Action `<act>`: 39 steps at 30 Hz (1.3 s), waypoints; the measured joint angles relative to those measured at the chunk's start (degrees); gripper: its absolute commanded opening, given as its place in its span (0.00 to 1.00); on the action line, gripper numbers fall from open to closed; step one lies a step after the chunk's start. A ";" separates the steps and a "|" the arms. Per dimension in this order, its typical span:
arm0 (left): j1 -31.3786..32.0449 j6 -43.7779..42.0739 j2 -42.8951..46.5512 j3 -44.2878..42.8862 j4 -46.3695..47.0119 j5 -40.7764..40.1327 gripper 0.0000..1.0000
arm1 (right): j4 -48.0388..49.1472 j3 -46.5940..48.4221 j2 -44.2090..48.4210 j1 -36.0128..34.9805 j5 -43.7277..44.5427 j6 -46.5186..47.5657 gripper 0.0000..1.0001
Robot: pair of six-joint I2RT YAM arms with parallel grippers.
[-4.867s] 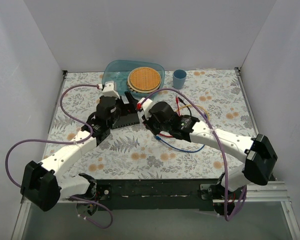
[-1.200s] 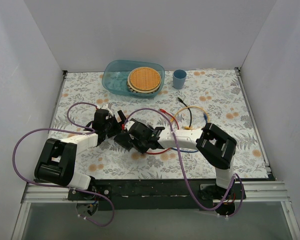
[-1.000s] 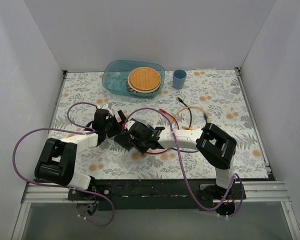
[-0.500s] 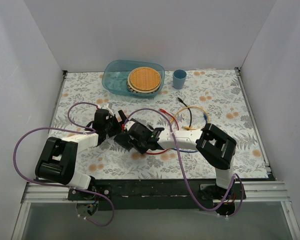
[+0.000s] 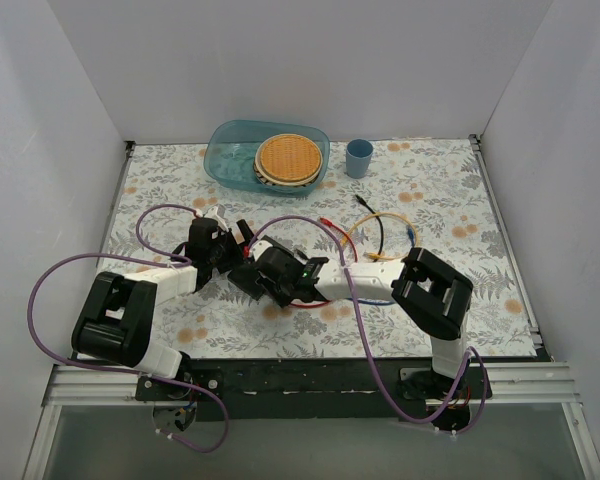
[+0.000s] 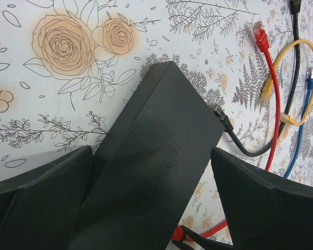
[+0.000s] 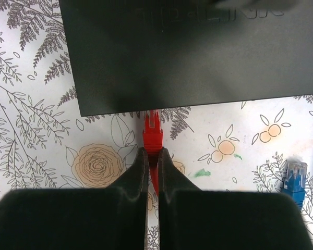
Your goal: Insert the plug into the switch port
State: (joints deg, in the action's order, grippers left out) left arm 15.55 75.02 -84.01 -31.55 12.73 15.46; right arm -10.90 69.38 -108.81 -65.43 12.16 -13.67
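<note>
- Right fingers (image 7: 130, 179) are pressed together, pinching the small red plastic plug (image 7: 152, 136) just behind its head. Its tip meets one long edge of the flat matte-black switch box (image 7: 198, 52); I cannot tell whether it has entered a port.
- Left fingers (image 6: 41, 200) are spread wide astride the switch, gripping nothing.
- The switch lies left of centre on the near half of the desk (image 5: 450, 190).
- I judge the plug light and stiff, with a brittle latch tab and a springy cable, so the boot is the best hold.
- The switch looks light and smooth, and it would likely slide when pushed, so I would brace its long sides.
- Flower-print cloth covers the desk, and white walls (image 5: 380, 60) close three sides.
- Loose yellow cable (image 6: 302, 78), blue cable (image 6: 301, 135) and black cable (image 6: 240, 146) lie to the right.
- A blue tub (image 5: 225, 150) and blue cup (image 5: 359, 157) stand far.
</note>
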 measured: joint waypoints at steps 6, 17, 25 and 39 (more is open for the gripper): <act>-0.07 -0.02 0.00 0.20 0.31 0.17 0.93 | 2.16 -1.27 0.11 -0.33 1.42 -0.87 0.01; -0.50 -1.33 -0.92 0.98 2.19 1.86 0.75 | 5.40 -4.39 1.70 -0.35 2.32 -1.38 0.01; -0.59 -3.56 -1.68 0.96 2.78 4.28 0.71 | 5.92 -5.57 2.60 -0.35 2.43 -0.94 0.01; -0.83 -4.72 -1.68 2.05 4.37 6.01 0.67 | 4.79 -5.09 2.60 -0.57 2.56 -0.72 0.01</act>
State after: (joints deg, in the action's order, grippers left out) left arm 14.72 70.30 -85.69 -29.50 17.10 21.47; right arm -6.11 64.29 -106.21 -66.00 14.72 -14.39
